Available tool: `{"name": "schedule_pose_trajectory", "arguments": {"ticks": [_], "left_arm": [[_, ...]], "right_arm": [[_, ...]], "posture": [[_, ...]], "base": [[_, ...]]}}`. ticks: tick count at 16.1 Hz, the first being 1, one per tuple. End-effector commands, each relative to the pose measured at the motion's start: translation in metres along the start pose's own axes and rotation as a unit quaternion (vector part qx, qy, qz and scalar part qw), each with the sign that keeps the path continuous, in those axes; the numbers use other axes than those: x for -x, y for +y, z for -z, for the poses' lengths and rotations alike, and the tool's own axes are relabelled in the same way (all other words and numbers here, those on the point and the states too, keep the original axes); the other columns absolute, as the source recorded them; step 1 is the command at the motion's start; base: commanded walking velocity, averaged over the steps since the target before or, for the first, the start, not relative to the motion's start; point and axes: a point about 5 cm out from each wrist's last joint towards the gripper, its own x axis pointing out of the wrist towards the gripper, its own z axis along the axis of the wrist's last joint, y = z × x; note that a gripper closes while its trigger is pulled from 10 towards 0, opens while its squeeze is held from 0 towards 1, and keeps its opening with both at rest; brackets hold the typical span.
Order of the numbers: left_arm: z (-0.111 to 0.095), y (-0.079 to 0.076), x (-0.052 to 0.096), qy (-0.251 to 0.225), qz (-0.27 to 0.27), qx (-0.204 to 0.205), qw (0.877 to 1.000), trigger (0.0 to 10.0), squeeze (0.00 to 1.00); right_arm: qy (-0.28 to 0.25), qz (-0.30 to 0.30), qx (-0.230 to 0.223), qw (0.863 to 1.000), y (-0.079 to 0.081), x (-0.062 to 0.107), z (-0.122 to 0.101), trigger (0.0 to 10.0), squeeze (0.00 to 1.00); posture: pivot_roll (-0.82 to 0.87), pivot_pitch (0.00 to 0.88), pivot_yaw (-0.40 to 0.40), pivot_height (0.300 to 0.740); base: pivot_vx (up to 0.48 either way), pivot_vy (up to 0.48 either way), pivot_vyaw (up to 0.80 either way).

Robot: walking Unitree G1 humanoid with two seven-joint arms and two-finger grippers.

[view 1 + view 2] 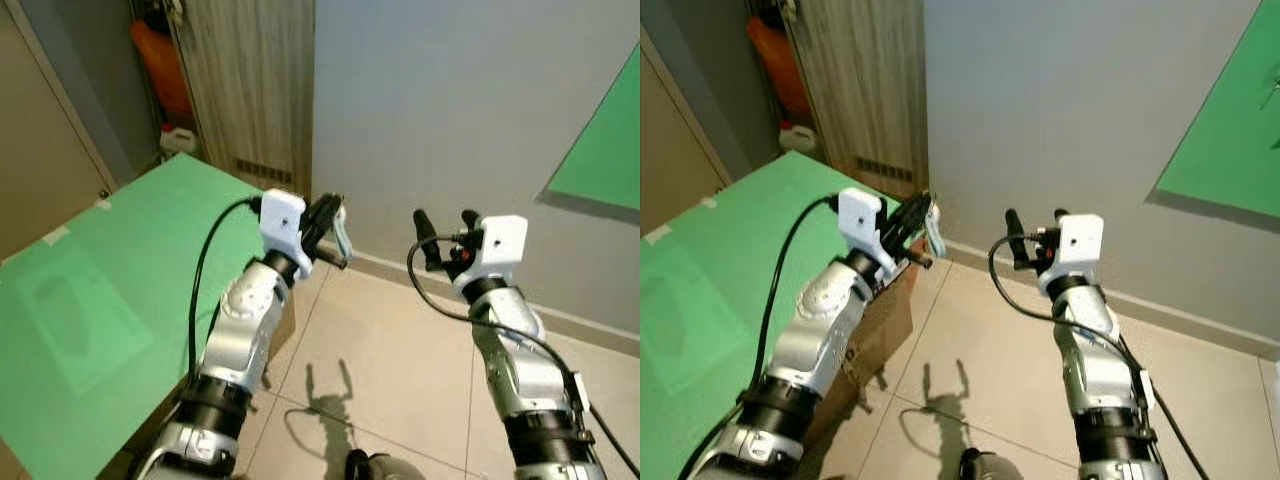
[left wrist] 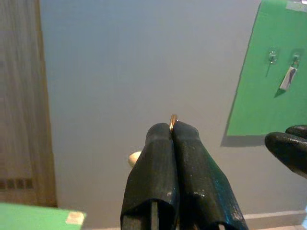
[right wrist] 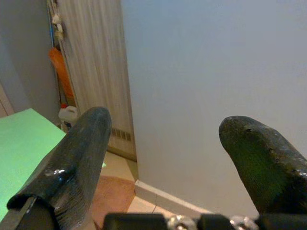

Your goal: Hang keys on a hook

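Green-topped table (image 1: pixel 90 290): far left of the head views, its near corner reaching to just below the left arm; a cardboard-brown side shows under the edge in the right eye view. Orange item (image 1: pixel 165 65) and white jug (image 1: pixel 178 138): on the floor in the recess beyond the table, beside a wood-grain door panel (image 1: pixel 255 80) with a vent grille low on it. Left gripper (image 1: pixel 330 222): raised over the table corner, pointed at the grey wall (image 1: pixel 440 110); fingers (image 2: pixel 163 163) pressed tightly together, clenched on the keys (image 1: pixel 343 238), of which a pale grey tag hangs just below the fingertips in the head views and a small gold ring (image 2: pixel 173 120) pokes out between the tips in the left wrist view. Tiled floor (image 1: pixel 400 340): below both arms, carrying the shadow of a gripper. Right gripper (image 1: pixel 444 222): held up at about the same height, well apart from the left one, fingers (image 3: pixel 81 158) spread wide and holding nothing. Green panel (image 2: pixel 268 72): fixed on the wall to the right; two small hooks (image 2: pixel 272 56) near its top, one bare, the other with a white tag (image 2: pixel 288 77) hanging from it.
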Motion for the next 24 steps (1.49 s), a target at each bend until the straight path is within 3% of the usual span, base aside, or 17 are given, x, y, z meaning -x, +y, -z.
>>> {"name": "schedule_pose_trajectory", "arguments": {"ticks": [1,6,10,14,17,19,24], "left_arm": [[-0.015,0.002,-0.006,-0.024,-0.006,-0.017,1.000,10.0,0.00],[0.001,0.003,-0.002,0.011,-0.011,-0.033,0.999,10.0,0.00],[0.002,0.002,-0.002,0.011,-0.011,-0.036,0.999,10.0,0.00],[-0.015,0.003,-0.007,-0.019,-0.009,-0.054,0.998,10.0,0.00],[-0.001,0.001,-0.005,0.008,-0.008,-0.045,0.999,10.0,0.00],[-0.004,-0.001,-0.002,-0.006,-0.008,-0.024,1.000,10.0,0.00],[-0.002,-0.005,-0.005,0.001,0.001,-0.036,0.999,10.0,0.00]], "right_arm": [[-0.024,-0.002,0.017,1.000,-0.002,-0.003,-0.010,10.0,0.00],[0.000,0.005,0.011,1.000,-0.006,0.001,0.002,10.0,0.00],[0.001,0.003,0.013,1.000,-0.004,-0.001,0.003,10.0,0.00],[-0.028,-0.002,0.024,0.999,-0.002,-0.004,-0.013,10.0,0.00],[-0.008,-0.002,0.028,1.000,-0.002,-0.004,-0.003,10.0,0.00],[-0.009,-0.001,0.017,1.000,0.000,-0.001,-0.001,10.0,0.00],[0.006,-0.005,0.031,0.999,0.002,-0.003,0.004,10.0,0.00]], "posture": [[-0.11,0.037,-0.008,0.740],[-0.12,0.045,-0.009,0.740],[-0.11,0.045,-0.013,0.740],[-0.12,0.048,-0.008,0.740],[-0.12,0.049,-0.011,0.740],[-0.12,0.053,-0.010,0.740],[-0.12,0.051,-0.011,0.740]], "base": [[0.000,0.000,0.00],[0.000,0.000,0.00],[0.000,0.000,0.00],[0.000,0.000,0.00],[0.000,0.000,0.00],[0.000,0.000,0.00],[0.000,0.000,0.00]]}}
